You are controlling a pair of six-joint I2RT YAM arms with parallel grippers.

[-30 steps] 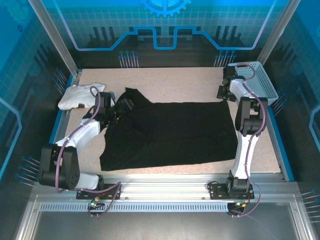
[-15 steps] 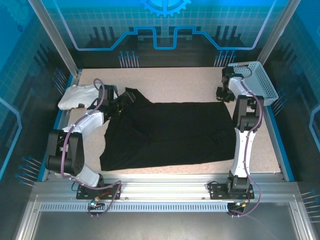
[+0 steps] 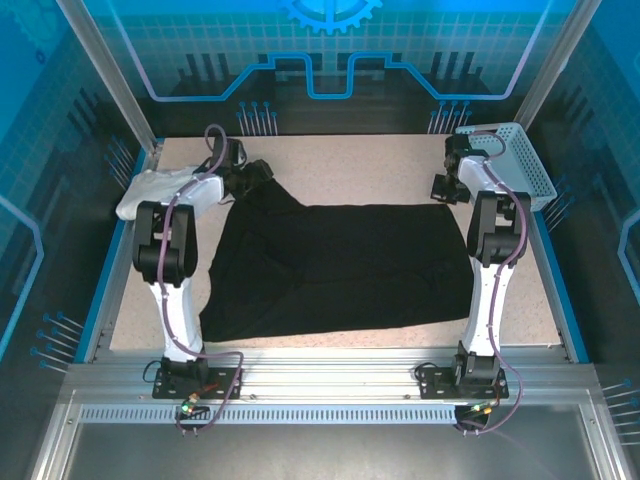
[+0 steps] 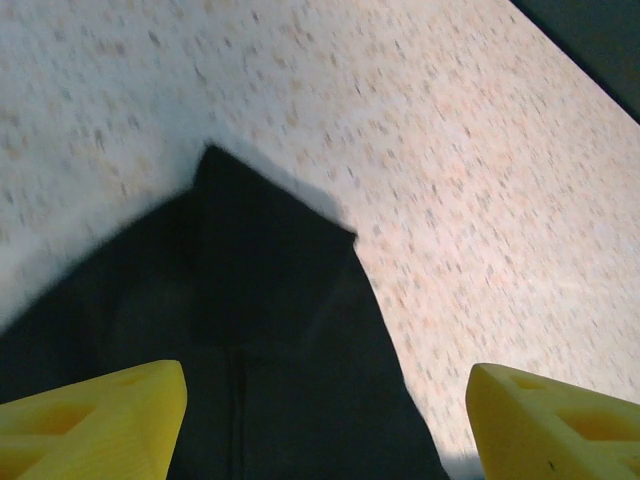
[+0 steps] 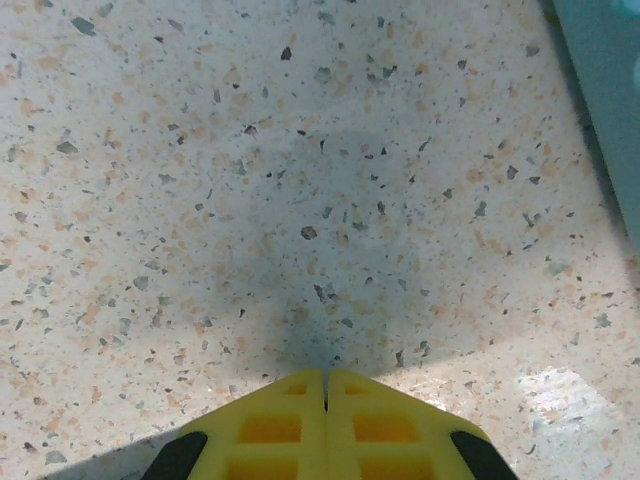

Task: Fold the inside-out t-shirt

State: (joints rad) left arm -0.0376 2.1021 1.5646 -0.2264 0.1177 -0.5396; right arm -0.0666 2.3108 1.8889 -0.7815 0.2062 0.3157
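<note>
Left gripper (image 4: 328,378): its two yellow fingers (image 4: 95,420) stood wide apart at either side of the wrist view, clamping nothing.
Between the left fingers: black cloth of the inside-out t-shirt (image 3: 340,265) lay under the gap and ran forward to a pointed corner just ahead of the tips. Whether the fingers touched the cloth could not be told.
Beyond that corner: bare speckled table (image 3: 380,165) lay ahead of the left gripper and to its right.
Right gripper (image 5: 326,382): its yellow fingers were pressed together tip to tip, with no cloth seen between them.
Under the right gripper: speckled tabletop carried the gripper's own shadow, and a teal surface cut across the upper right corner of its wrist view.
T-shirt: it was spread flat and all black between the two arms. Its far left corner lay at the left gripper and its far right corner just beside the right gripper.
White garment (image 3: 150,190): it lay bunched beside the left arm, on its outer side.
Basket (image 3: 515,160): light teal, it stood close on the right gripper's outer side.
</note>
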